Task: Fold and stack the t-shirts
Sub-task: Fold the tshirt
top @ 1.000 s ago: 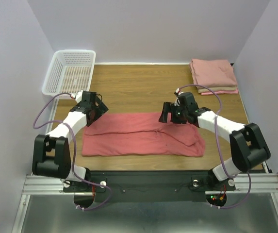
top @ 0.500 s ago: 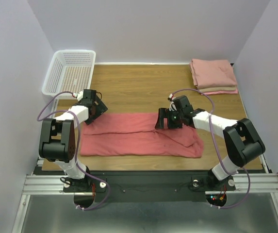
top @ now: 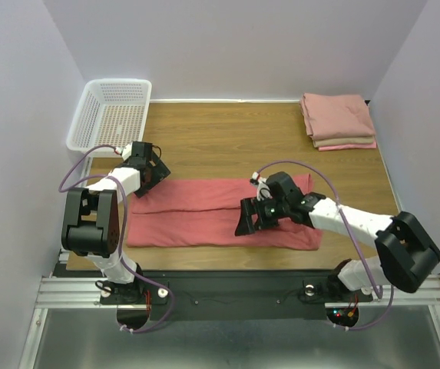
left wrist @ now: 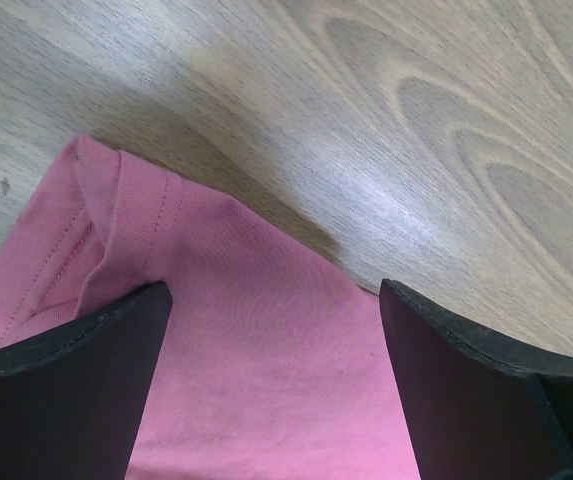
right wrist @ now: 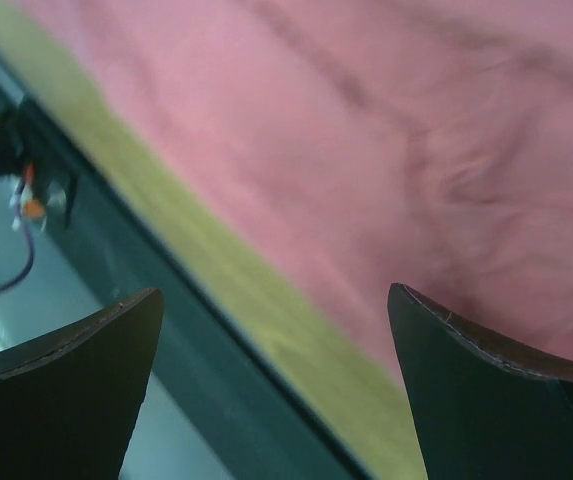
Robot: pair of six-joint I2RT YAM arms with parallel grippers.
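A coral-red t-shirt (top: 204,211) lies folded into a long strip across the near part of the table. My left gripper (top: 153,171) is open at the strip's far left corner, its jaws spread over the cloth (left wrist: 266,380). My right gripper (top: 252,217) is open and empty over the strip's near middle; its wrist view shows the red cloth (right wrist: 386,130) and the table's near edge. A stack of folded salmon-pink and beige t-shirts (top: 337,120) sits at the far right corner.
A white lattice basket (top: 110,115) stands at the far left corner. Bare wood (top: 212,142) lies between the basket and the stack. The table's near edge and metal rail (top: 243,288) run just below the strip.
My right gripper has swung from the strip's far edge down and left to its near middle. My left gripper has shifted slightly at the far left corner.
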